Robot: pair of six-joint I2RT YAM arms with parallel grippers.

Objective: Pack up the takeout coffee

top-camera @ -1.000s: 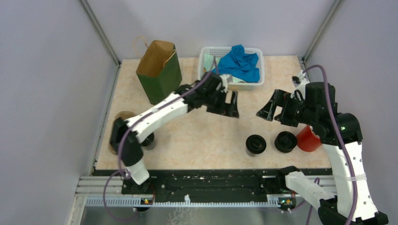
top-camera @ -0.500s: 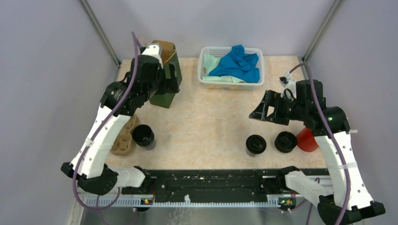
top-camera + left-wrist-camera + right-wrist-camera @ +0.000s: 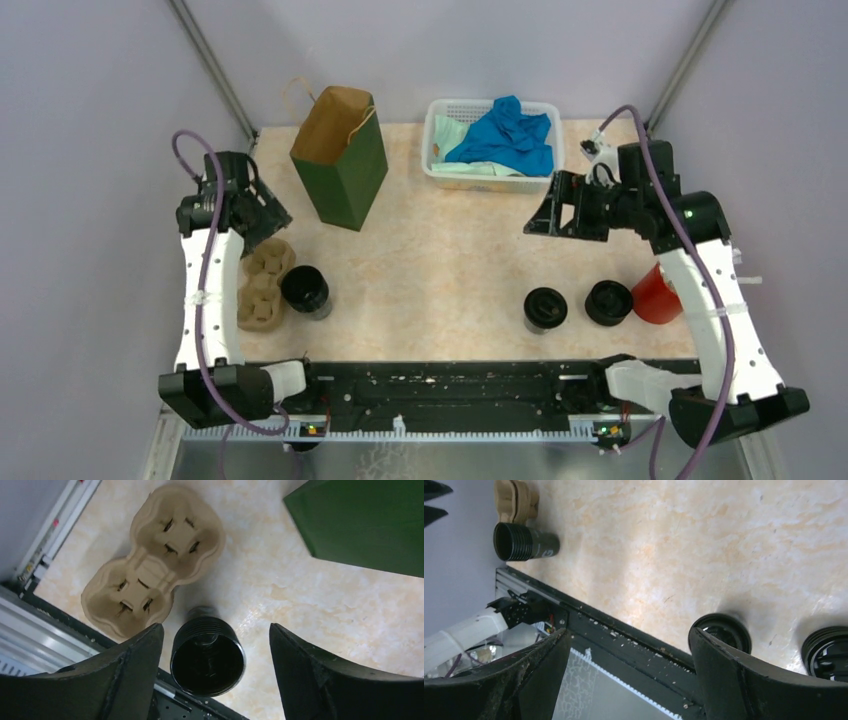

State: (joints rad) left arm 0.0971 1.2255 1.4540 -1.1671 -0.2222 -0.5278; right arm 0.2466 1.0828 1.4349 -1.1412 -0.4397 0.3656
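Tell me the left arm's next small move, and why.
Probably move the left gripper toward the back end of the cardboard tray. The tray lies flat beside the black cup, ahead of the open fingers in the wrist view, and nothing grips it yet.

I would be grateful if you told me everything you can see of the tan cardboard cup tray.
The cup tray is tan moulded pulp, peanut-shaped, with two round wells, each cut by slit tabs and both empty. It lies flat on the table near its left edge. A black cup stands close beside one lobe; contact is unclear.
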